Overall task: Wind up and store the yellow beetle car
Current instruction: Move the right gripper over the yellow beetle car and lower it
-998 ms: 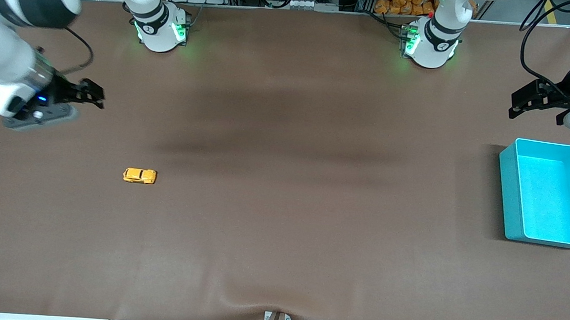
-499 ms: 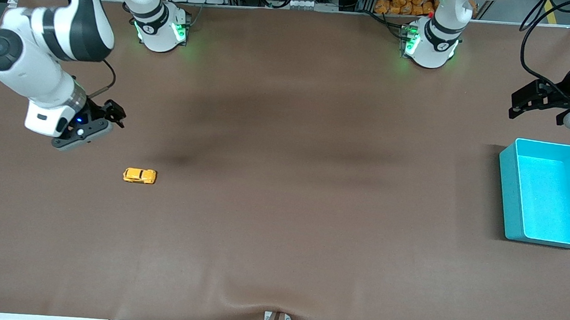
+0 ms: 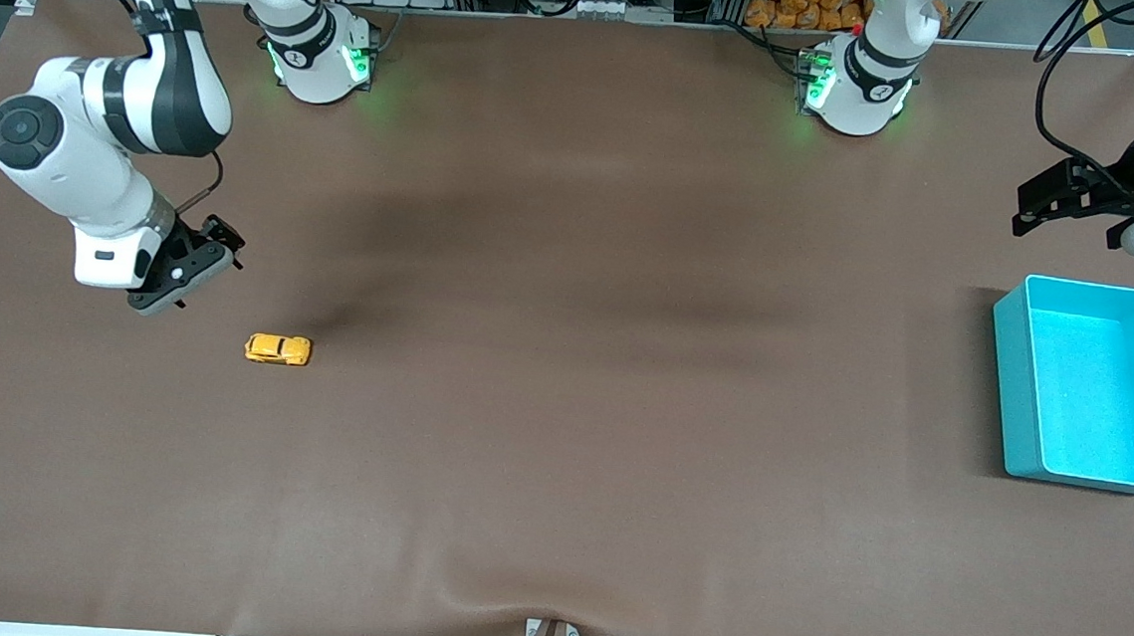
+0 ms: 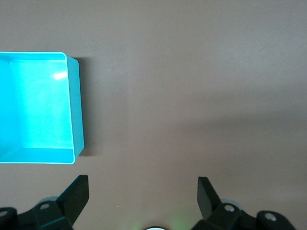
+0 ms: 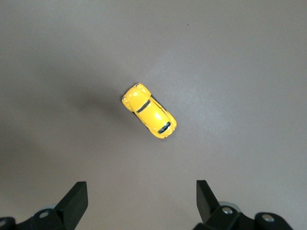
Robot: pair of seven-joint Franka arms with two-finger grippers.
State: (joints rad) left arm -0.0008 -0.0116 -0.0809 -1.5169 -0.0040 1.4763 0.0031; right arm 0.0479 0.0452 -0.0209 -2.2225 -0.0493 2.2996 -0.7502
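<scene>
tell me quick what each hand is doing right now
Left hand: open, empty, beside the bin.
Right hand: open, empty, above the toy car.

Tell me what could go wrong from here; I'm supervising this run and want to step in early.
1. The yellow beetle car is tiny, stands on wheels and sits askew to the open right gripper in the right wrist view; a misaligned pinch could roll it away.
2. The turquoise bin sits at the left arm's end of the table, well away from the car, so a handover to the open left gripper may drop it.
</scene>
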